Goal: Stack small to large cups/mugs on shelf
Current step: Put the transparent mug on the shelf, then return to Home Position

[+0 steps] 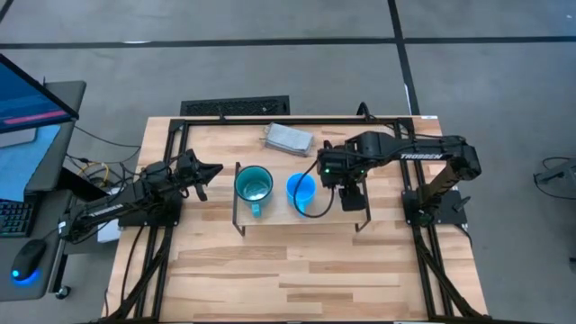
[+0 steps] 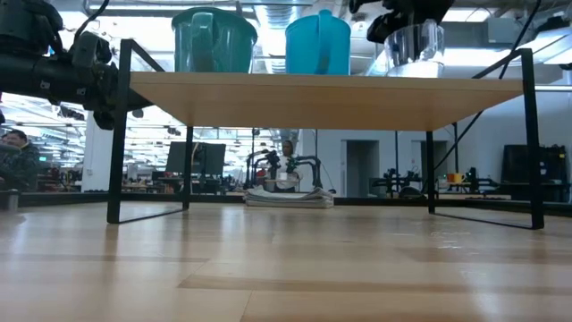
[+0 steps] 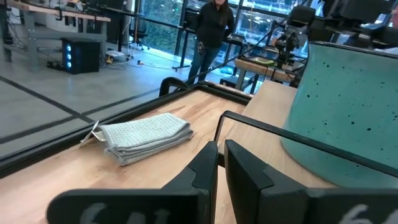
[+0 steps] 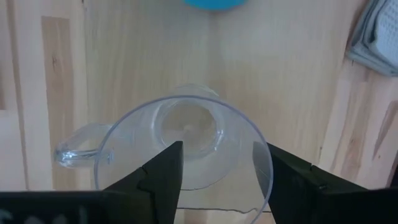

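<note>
Clear cup [image 4: 186, 140] at shelf [image 1: 270, 219] end, right gripper [image 4: 217, 168] astride rim

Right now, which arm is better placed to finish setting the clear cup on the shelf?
Right, most likely. The right gripper is over the low light-wood shelf, fingers straddling the rim of the clear transparent cup. The left gripper waits shut off the shelf's left end, beside the large teal mug.

three mugs [image 1: 254, 184], one shelf [image 2: 322, 94], perhaps one cloth [image 1: 288, 139]
</note>
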Controlling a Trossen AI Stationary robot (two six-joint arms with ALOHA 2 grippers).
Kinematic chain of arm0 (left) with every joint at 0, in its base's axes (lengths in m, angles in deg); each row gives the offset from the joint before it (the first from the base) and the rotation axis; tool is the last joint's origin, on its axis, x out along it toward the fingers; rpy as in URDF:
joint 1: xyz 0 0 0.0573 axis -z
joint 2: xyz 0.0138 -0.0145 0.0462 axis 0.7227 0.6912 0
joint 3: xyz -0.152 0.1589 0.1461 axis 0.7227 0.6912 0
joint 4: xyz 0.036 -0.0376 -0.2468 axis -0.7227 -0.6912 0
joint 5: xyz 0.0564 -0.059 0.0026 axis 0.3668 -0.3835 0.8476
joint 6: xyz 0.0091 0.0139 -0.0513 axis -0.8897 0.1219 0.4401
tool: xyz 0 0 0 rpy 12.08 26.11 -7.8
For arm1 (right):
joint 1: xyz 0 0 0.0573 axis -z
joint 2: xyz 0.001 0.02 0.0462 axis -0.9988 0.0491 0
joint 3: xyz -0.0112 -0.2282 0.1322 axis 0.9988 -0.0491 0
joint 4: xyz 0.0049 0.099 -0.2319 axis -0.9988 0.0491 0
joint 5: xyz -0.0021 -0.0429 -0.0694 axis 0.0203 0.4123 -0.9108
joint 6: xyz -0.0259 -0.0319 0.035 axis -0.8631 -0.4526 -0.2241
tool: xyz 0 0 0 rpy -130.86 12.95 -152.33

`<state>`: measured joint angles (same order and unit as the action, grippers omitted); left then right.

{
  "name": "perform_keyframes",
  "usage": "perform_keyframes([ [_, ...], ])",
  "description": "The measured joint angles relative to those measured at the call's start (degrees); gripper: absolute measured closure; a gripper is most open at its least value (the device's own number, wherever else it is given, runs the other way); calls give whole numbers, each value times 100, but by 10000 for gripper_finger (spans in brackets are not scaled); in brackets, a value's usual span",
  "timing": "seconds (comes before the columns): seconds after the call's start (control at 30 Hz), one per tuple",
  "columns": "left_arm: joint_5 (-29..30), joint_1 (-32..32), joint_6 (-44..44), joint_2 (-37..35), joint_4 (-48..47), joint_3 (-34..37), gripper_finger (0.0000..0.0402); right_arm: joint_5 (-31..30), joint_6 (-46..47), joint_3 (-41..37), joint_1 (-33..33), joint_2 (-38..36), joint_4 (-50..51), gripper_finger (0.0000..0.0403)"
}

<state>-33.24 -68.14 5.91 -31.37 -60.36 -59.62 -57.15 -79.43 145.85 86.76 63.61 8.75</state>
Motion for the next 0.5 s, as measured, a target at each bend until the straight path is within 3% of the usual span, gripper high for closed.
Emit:
perform_keyframes([
  [0.5, -4, 1, -1, 1, 0, 0, 382, -41, 136, 0, 7, 0, -2, 186],
])
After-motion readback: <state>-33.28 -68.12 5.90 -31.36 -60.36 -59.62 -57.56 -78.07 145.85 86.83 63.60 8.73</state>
